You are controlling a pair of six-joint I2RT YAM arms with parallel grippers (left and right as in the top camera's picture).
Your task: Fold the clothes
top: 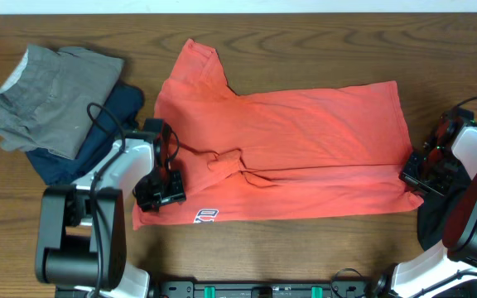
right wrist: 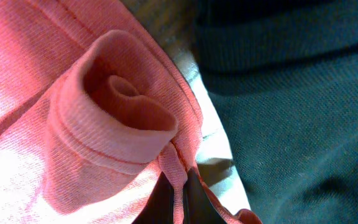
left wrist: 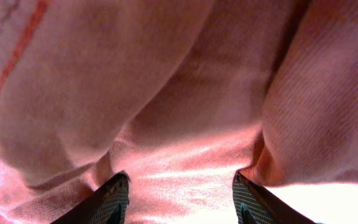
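Red shirt spread on the bench, one tool at each end.

Nearest, the left tool point(top: 162, 192) sits low on the shirt point(top: 305, 149) at its near-left corner, just beside a small print point(top: 206, 216) by the near edge. Its fingers point(left wrist: 114, 199) stand apart with red cloth bulging between them, and no pinch shows. The right tool point(top: 416, 174) is at the shirt's right edge, jaws together and clamped on a rolled hem point(right wrist: 117, 118), with dark cloth point(right wrist: 291, 112) just beside it. The shirt lies across the middle of the bench point(top: 321, 257), mostly flat but bunched into wrinkles near the left tool, one sleeve point(top: 195, 66) pointing to the far side. At the far left a grey garment point(top: 48, 99) rests on a navy garment point(top: 114, 124), near the shirt's left edge.
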